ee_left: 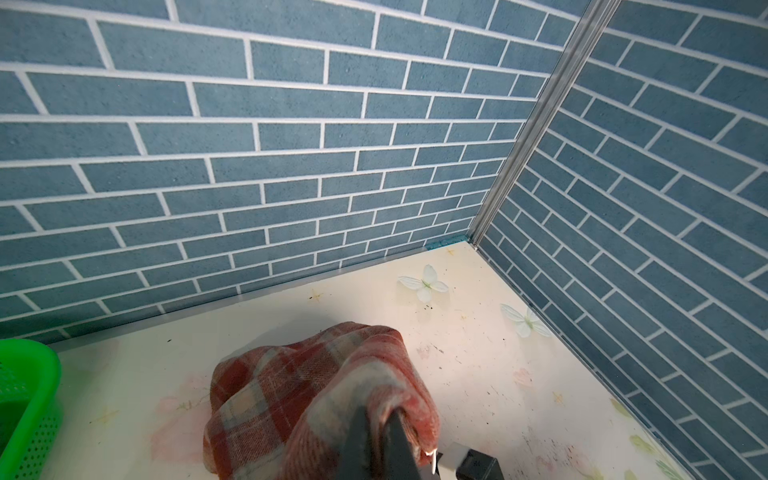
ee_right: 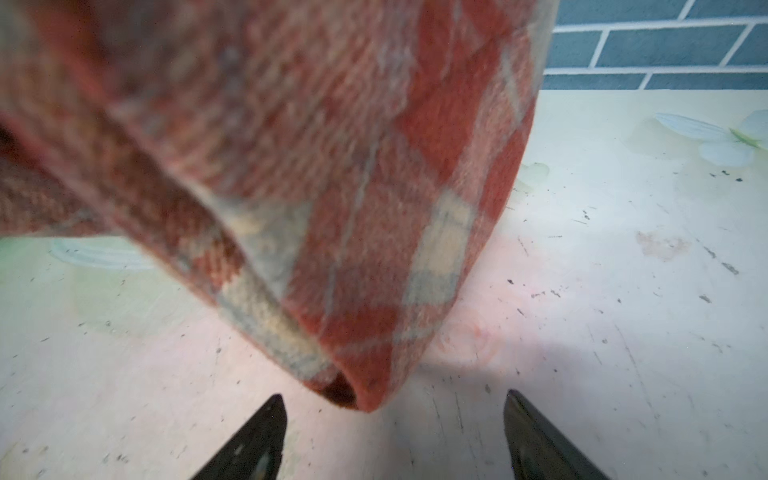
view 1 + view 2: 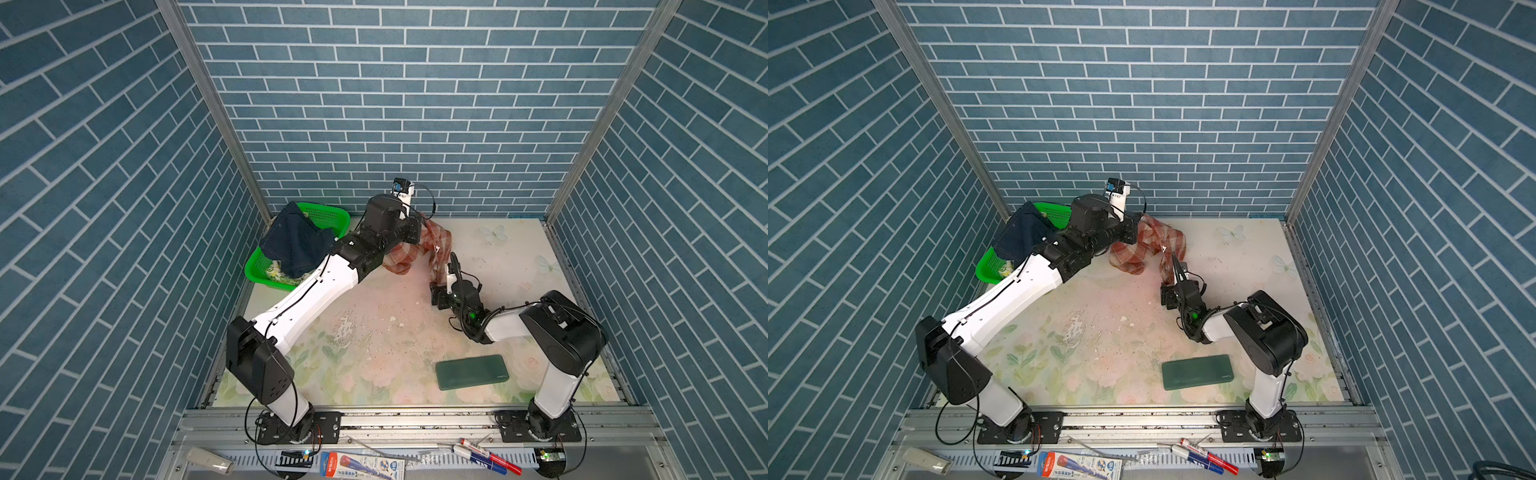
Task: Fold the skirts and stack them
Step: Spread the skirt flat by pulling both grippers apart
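My left gripper (image 1: 378, 409) is shut on a fold of the rust-red and cream plaid skirt (image 3: 419, 245) (image 1: 311, 395) and holds it up near the back wall. A corner of that skirt (image 2: 332, 166) hangs down just ahead of my right gripper (image 2: 392, 395) (image 3: 444, 268), which is open, its fingertips (image 2: 276, 401) apart from the cloth. The dark blue denim skirt (image 3: 295, 245) lies draped over the green basket (image 3: 328, 216). Under it in the basket a bit of the lemon-print skirt (image 3: 278, 276) shows.
A flat dark green slab (image 3: 472, 371) lies on the floral tabletop (image 3: 374, 332) near the front right. The basket stands in the back left corner. Blue brick walls (image 3: 374, 124) enclose the table on three sides. Pens (image 3: 490, 457) lie on the front rail.
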